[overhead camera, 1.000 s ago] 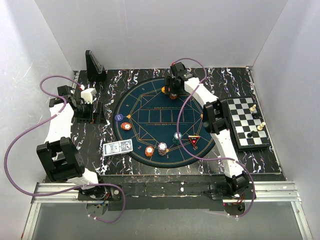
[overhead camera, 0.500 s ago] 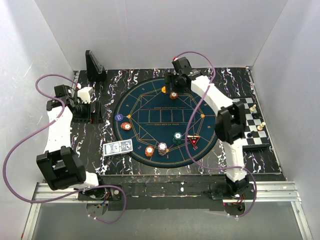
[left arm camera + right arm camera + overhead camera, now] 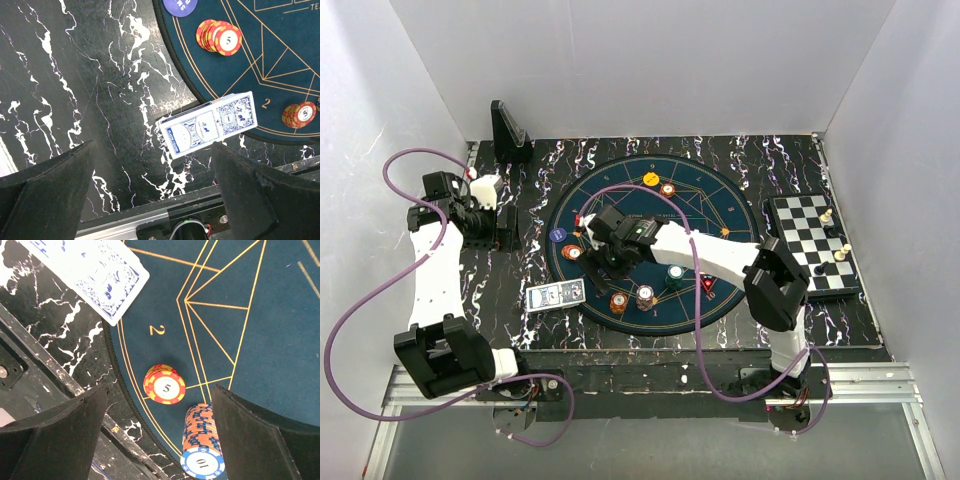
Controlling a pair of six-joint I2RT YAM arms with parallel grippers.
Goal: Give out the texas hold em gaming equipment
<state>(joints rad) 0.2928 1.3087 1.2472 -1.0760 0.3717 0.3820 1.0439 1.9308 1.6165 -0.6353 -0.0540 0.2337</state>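
A deck of blue-white cards (image 3: 556, 294) lies at the near-left rim of the round blue mat (image 3: 720, 215); it also shows in the left wrist view (image 3: 210, 129) and the right wrist view (image 3: 95, 275). Chip stacks stand on the mat: red-yellow ones (image 3: 571, 253) (image 3: 619, 301), a tall orange-blue one (image 3: 645, 295), a teal one (image 3: 675, 271). The red-black triangular marker (image 3: 708, 283) lies near them. My right gripper (image 3: 603, 255) is open and empty above the "5" stack (image 3: 164, 385) and the "10" stack (image 3: 202, 445). My left gripper (image 3: 510, 232) is open and empty, left of the deck.
A yellow chip (image 3: 651, 179) and an orange chip (image 3: 667, 189) sit at the mat's far side. A blue disc (image 3: 558, 235) lies at its left rim. A chessboard with pieces (image 3: 812, 245) is at the right, a black stand (image 3: 508, 132) at the back left.
My right arm has left the orange chip at the mat's far side and swung to the near-left part of the mat. My left arm has shifted slightly left.
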